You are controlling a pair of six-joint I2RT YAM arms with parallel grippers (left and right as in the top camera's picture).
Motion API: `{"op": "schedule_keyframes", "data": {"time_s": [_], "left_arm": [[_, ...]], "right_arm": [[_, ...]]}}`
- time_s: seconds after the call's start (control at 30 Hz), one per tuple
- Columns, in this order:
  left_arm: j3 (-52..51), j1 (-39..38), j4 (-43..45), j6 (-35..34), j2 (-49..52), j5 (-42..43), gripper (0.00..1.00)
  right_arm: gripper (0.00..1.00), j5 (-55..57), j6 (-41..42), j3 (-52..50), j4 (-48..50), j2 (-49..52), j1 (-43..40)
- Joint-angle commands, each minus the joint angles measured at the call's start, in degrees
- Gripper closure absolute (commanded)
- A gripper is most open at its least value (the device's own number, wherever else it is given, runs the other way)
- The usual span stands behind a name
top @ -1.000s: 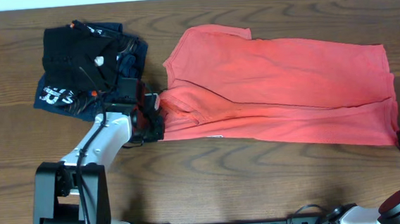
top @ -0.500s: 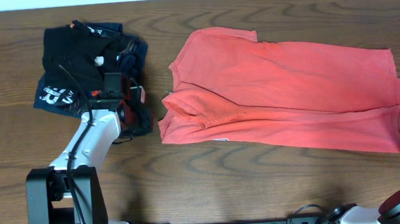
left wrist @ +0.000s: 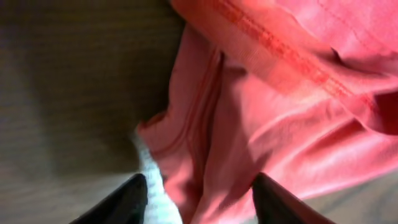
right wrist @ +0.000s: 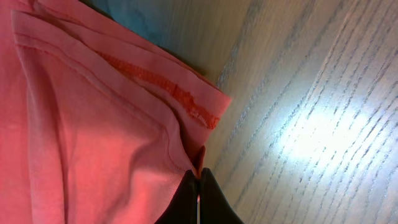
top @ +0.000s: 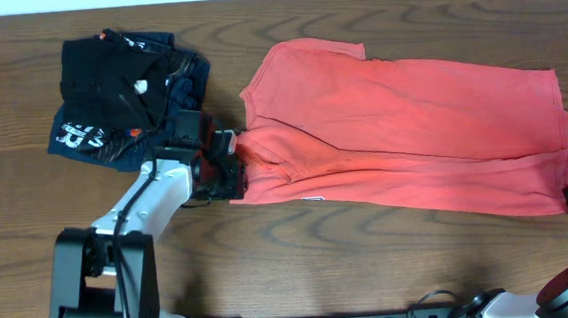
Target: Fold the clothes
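Folded black garment on navy garment with white lettering, wooden table

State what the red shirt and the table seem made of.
Shirt: soft knit fabric, likely cotton, with a matte look; it creases and shows stitched hems in the wrist views. Table: wood or wood-look laminate, brown, with grain lines and a mild sheen where light reflects.

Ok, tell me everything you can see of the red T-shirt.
The T-shirt is coral-red, cotton-looking knit with stitched hems, lying on the table, folded lengthwise into a long band, one sleeve sticking out at its far left. The left gripper stands open over its bunched left end, where a bit of white shows; the right gripper is shut on its near right corner.
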Motion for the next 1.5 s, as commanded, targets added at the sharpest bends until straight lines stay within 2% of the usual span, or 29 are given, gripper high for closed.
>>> {"op": "schedule_keyframes", "data": {"time_s": [0.0,0.03,0.07,0.27,0.47,0.77,0.9,0.93,0.97,1.17,1.23,1.47], "left_arm": [[-0.5,-0.1,0.2,1.1,2.8,-0.7,0.78],[-0.5,-0.1,-0.1,1.1,3.3,-0.7,0.91],[-0.4,-0.1,-0.5,1.1,3.4,-0.7,0.94],[4.0,3.0,-3.1,-1.1,1.2,-2.3,0.94],[10.8,7.7,-5.7,-1.1,-2.7,-2.3,0.94],[11.7,8.7,-8.5,-1.0,-3.7,-5.3,0.94],[11.7,8.3,-11.4,-0.3,-3.7,-3.0,0.94],[11.6,7.8,-12.3,0.1,-3.7,-1.6,0.88],[11.4,7.3,-12.9,0.1,-3.7,-0.5,0.78],[8.3,1.5,-12.5,1.5,-2.5,0.3,0.47],[7.4,-0.7,-11.6,2.9,-1.1,0.1,0.43],[6.6,-4.2,-7.6,3.1,4.8,-3.6,0.43]], "right_arm": [[0.99,1.0,0.7,0.9,0.1,-0.9,0.5],[0.99,1.2,0.7,0.9,0.1,-0.9,0.5],[0.99,1.7,0.7,0.9,0.1,-0.9,0.5],[0.99,3.2,0.6,0.9,0.0,-0.9,0.5],[0.99,9.3,0.9,0.9,-4.2,-0.9,0.5],[0.99,12.7,2.2,0.9,-5.7,-0.9,0.5],[0.99,11.1,2.4,0.9,-6.3,-0.9,0.5],[0.99,11.8,2.4,0.9,-6.3,-0.9,0.5],[0.99,12.4,2.4,0.9,-6.2,-0.9,0.5],[0.99,12.5,2.8,0.9,-5.9,-0.9,0.5],[0.99,12.3,2.8,0.9,-5.9,-0.9,0.5],[0.99,11.8,2.8,0.9,-5.9,-0.9,0.5]]}}
